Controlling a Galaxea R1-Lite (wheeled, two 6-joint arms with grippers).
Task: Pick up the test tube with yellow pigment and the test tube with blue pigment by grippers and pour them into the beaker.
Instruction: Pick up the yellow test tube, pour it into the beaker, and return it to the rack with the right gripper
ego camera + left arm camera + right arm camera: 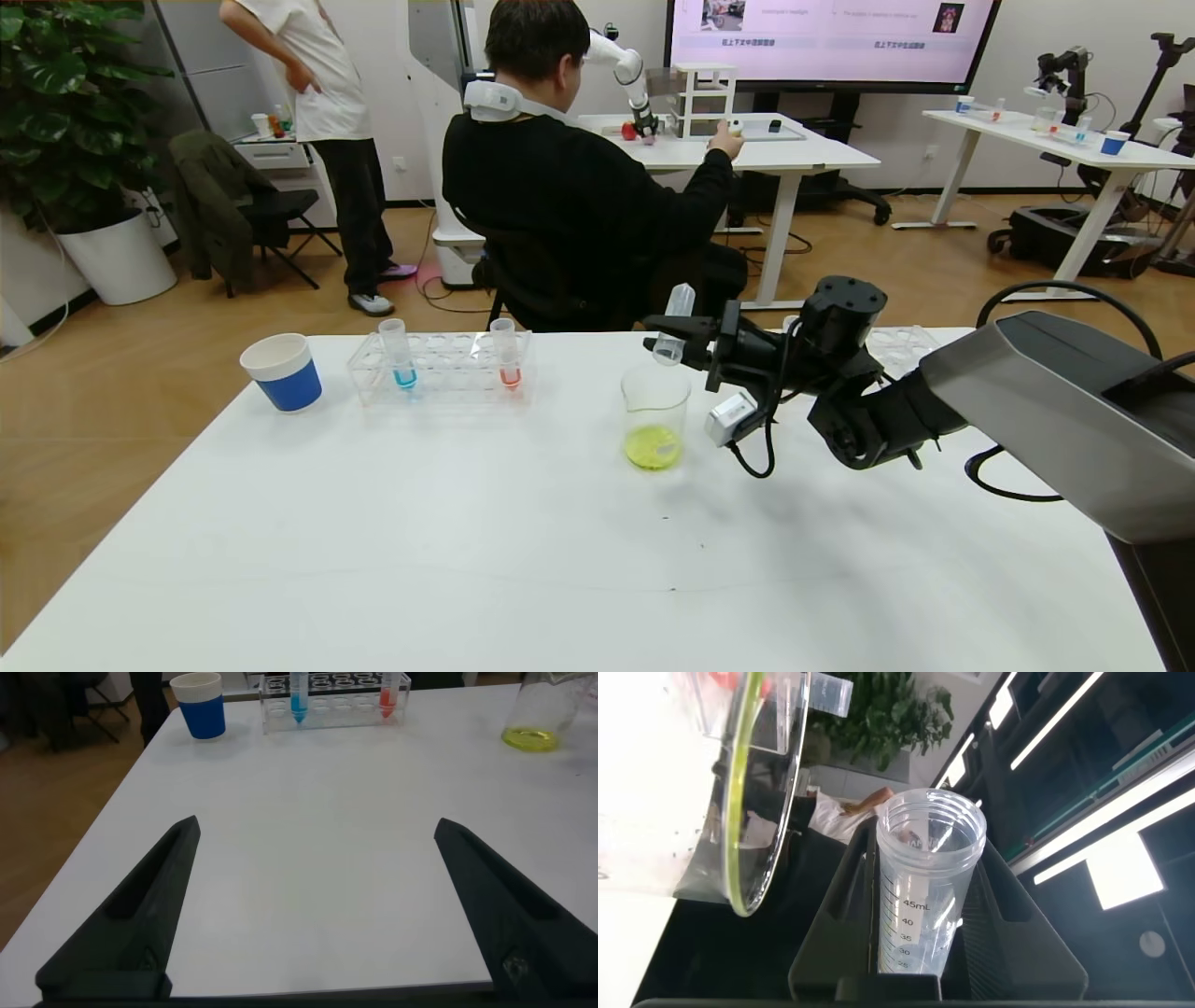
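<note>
So, right gripper (674,338): clamped shut on the test tube with yellow pigment (674,325), holding it tipped mouth-down just over the beaker's rim. Up close from the right wrist, the tube (926,887) sits between the two black fingers and looks emptied, with printed volume marks on its side.
Beaker (655,415): upright on the white table (523,560), mid-table toward the far edge, yellow-green liquid pooled in the bottom. Left wrist cam catches it too (540,714).
Test tube with blue pigment (400,355): standing in the clear rack (439,369), on its left end, cyan liquid in the tip. Also visible from the left wrist (299,695).
Orange-red tube (506,355): same rack, further right, upright.
Left gripper (318,910): fingers spread wide, nothing between them, hovering low over the bare near part of the table, well apart from the rack. Not in the head view.
Paper cup (282,371): blue and white, just left of the rack.
Background: seated person in black (579,187) at another desk, back to the camera.
</note>
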